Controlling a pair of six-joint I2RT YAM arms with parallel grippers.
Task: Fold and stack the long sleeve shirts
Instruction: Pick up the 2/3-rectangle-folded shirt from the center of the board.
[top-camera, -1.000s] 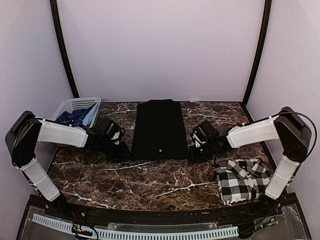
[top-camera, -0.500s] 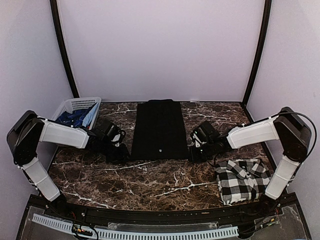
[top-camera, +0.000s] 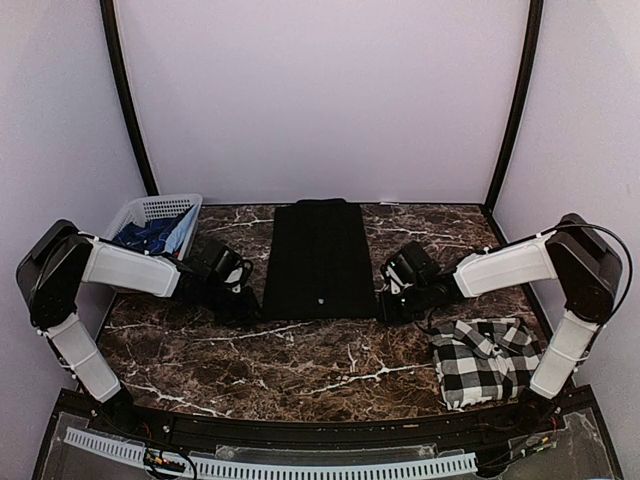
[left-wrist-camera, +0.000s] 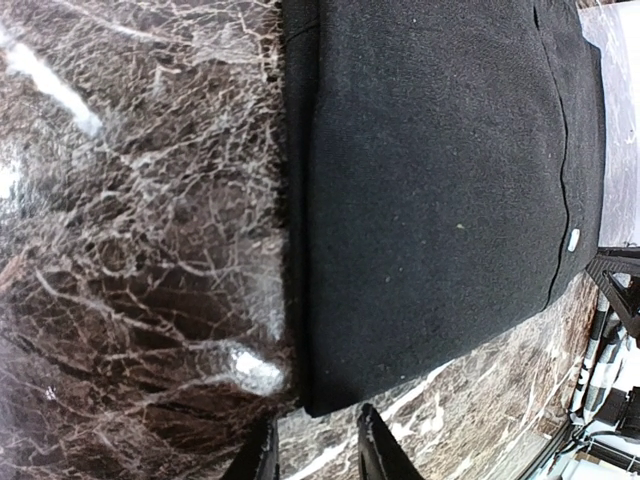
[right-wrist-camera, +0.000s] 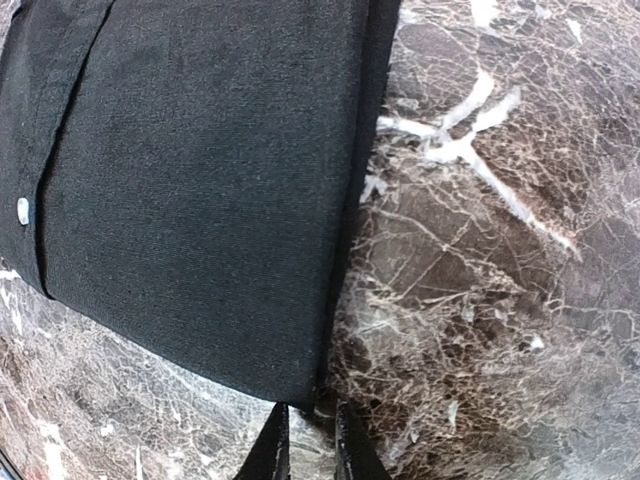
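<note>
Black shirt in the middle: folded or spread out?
Folded: the black shirt lies as a narrow flat rectangle with no sleeves sticking out.

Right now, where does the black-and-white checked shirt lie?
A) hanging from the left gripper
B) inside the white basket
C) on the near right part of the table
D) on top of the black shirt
C: the checked shirt lies bunched on the near right part of the table, apart from the black shirt, which is folded flat in the middle.
</note>
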